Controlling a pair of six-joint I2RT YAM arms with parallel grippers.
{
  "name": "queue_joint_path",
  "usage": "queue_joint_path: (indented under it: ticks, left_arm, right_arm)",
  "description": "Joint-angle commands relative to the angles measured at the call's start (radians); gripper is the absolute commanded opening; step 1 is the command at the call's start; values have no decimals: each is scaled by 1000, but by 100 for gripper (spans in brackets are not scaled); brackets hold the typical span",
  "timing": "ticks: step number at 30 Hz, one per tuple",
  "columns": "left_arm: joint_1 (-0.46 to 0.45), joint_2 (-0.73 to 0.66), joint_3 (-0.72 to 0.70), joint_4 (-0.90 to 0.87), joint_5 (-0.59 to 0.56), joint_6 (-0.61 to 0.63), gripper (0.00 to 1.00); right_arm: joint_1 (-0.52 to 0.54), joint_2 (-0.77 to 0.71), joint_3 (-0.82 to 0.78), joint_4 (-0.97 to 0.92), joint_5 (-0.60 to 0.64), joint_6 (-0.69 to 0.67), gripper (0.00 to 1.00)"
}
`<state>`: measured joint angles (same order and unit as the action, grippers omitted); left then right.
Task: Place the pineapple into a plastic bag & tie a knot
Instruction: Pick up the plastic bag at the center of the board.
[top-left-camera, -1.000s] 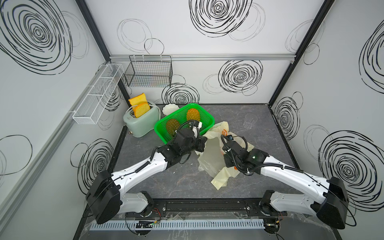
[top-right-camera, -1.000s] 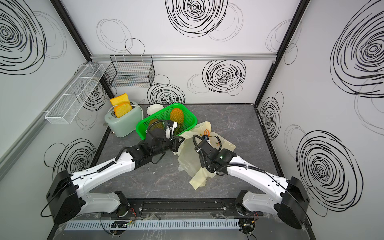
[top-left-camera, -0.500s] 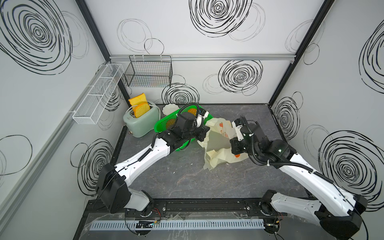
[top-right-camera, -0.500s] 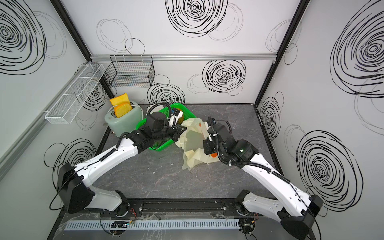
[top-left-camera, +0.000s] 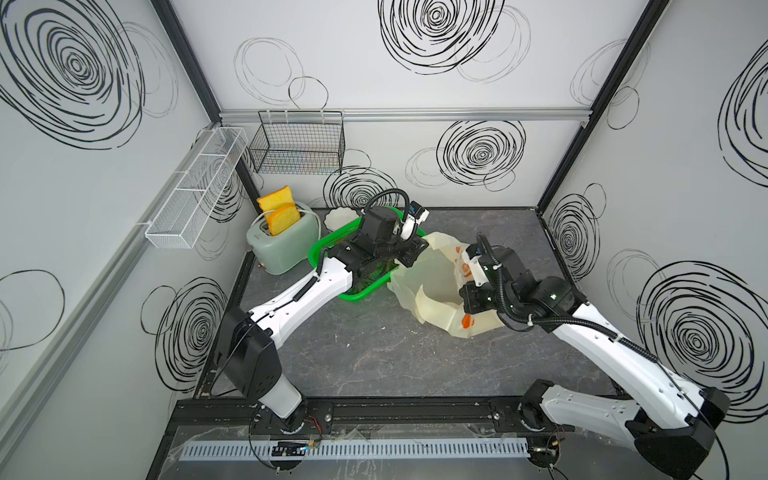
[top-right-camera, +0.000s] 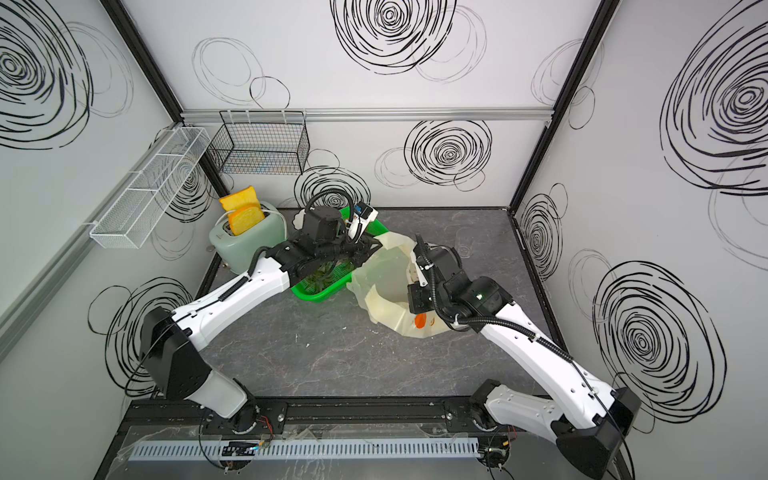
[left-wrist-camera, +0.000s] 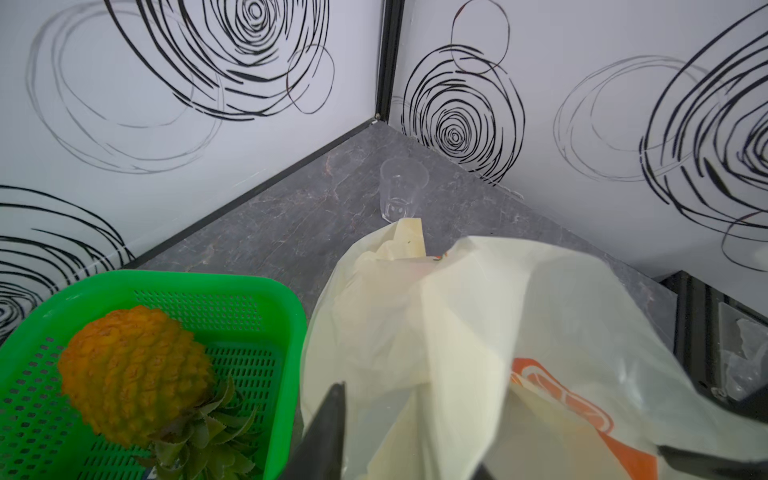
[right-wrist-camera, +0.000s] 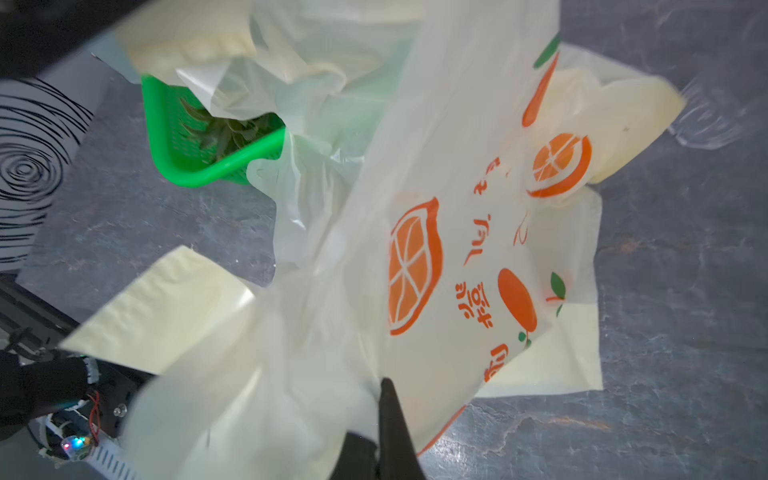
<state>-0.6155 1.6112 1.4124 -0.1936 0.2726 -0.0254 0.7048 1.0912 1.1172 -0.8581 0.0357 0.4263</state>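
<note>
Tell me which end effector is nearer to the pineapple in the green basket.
Left. The left end effector is over the green basket rim, near the pineapple; the right end effector grips the plastic bag on its far side.

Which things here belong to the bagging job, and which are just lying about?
Job: plastic bag, pineapple, green basket holding it.
Lying about: toaster with toast, clear cup, black wire basket, white wire shelf, white dish.

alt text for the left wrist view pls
A pineapple lies in a green basket, beside a pale yellow plastic bag printed in orange. The left gripper is open at the bag, and a clear cup stands beyond it on the grey table.
</note>
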Motion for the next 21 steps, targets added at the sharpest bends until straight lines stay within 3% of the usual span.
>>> queue_joint_path:
  ticks: [1,8,12,21]
  left_arm:
    - [5,3,-14,98,21,2,46]
    - [-11,-64,-84,137,-49,26,73]
    - [-24,-159,-169,171,-18,63,89]
    - [-36,-360,-311,120,-58,63,98]
  right_arm:
    - [-32,-6,-22,56,-63,15,0]
    - [-120,-24,-17,102,-163,38,0]
    - [-162,-9,-16,128,-232,42,0]
    - [-191,35,0,160,-299,39,0]
